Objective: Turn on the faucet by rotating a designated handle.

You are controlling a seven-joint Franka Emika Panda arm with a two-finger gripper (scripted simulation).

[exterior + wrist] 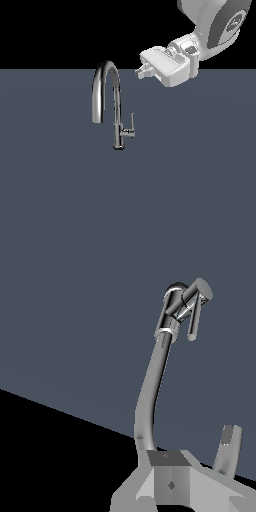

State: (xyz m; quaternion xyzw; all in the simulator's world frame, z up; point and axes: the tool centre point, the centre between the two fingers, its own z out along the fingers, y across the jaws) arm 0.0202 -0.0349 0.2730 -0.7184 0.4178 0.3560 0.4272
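One chrome gooseneck faucet (118, 107) stands upright on a flat dark grey-blue surface (55, 200), a little toward the exterior view's left of centre. Its slim vertical stem rises to a high arch, and the spout mouth comes down on the exterior view's left side of the stem. The handle (131, 125), a thin chrome lever, sits on a short stub projecting from the lower stem toward the exterior view's right; its tip points upward, roughly parallel to the stem.

The white arm (220, 22) enters from the upper corner at the exterior view's right. Its gripper (139, 69) is held above and to the exterior view's right of the arch, near the top of the spout but not touching it, and well apart from the handle below. The fingers (146, 70) point toward the faucet.

In the wrist view the faucet (152, 386) extends away from the camera, with the handle (196, 315) at its far end. One finger (229, 452) is visible beside the spout, with nothing on it. The second finger cannot be made out, so the width of the opening cannot be determined. Nothing is seen held.
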